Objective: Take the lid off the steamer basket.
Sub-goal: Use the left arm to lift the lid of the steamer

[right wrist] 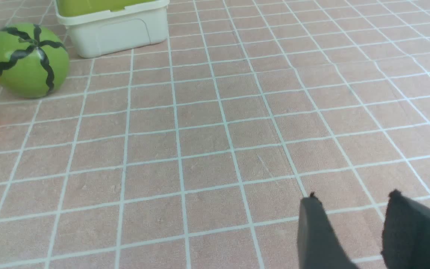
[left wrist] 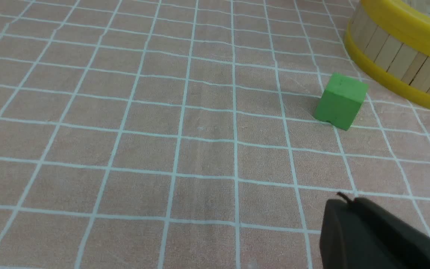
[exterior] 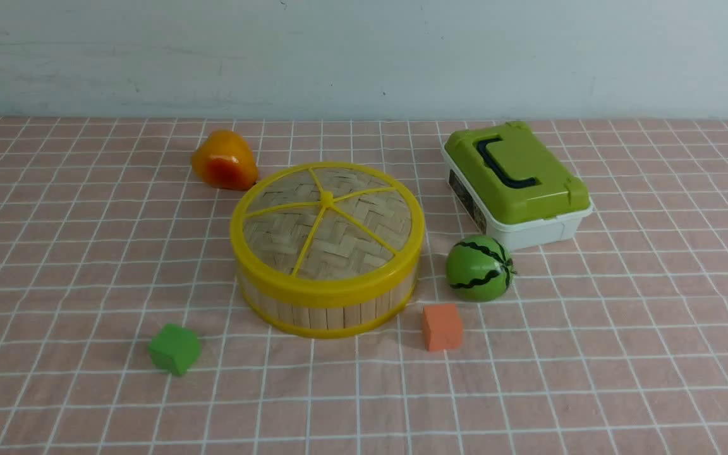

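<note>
The left gripper (left wrist: 343, 198) is closed with nothing between its fingertips; right of the green block (exterior: 175, 349) and orange-yellow fruit (exterior: 224, 160), the lid (exterior: 364, 221) lies flat atop the steamer basket (exterior: 326, 317). Farther right are the orange block (exterior: 442, 327), striped melon (exterior: 479, 268) and green-lidded box (exterior: 518, 183), then the right gripper (right wrist: 353, 194), its fingers parted and empty.

Two cubes (exterior: 175, 349), one steamer (exterior: 328, 309), one lidded box (exterior: 521, 183), one watermelon (exterior: 479, 268), and one orange-yellow fruit (exterior: 224, 160).
</note>
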### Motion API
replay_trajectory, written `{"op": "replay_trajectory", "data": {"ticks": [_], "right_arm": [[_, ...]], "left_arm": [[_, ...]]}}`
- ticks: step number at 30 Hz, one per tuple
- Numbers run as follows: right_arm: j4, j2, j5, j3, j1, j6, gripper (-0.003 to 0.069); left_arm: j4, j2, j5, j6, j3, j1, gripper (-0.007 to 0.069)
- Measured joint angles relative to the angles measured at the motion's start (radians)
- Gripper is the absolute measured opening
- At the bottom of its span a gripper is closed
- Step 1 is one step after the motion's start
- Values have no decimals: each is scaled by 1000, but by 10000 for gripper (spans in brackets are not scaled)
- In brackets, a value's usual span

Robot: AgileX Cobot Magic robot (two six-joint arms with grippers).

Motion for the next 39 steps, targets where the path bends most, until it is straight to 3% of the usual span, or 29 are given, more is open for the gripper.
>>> {"op": "replay_trajectory", "data": {"ticks": [39], "right_arm": [[0, 0, 0, 0, 0, 0, 241]], "left_arm": [[-3, 0, -30, 2, 0, 0, 40]]}}
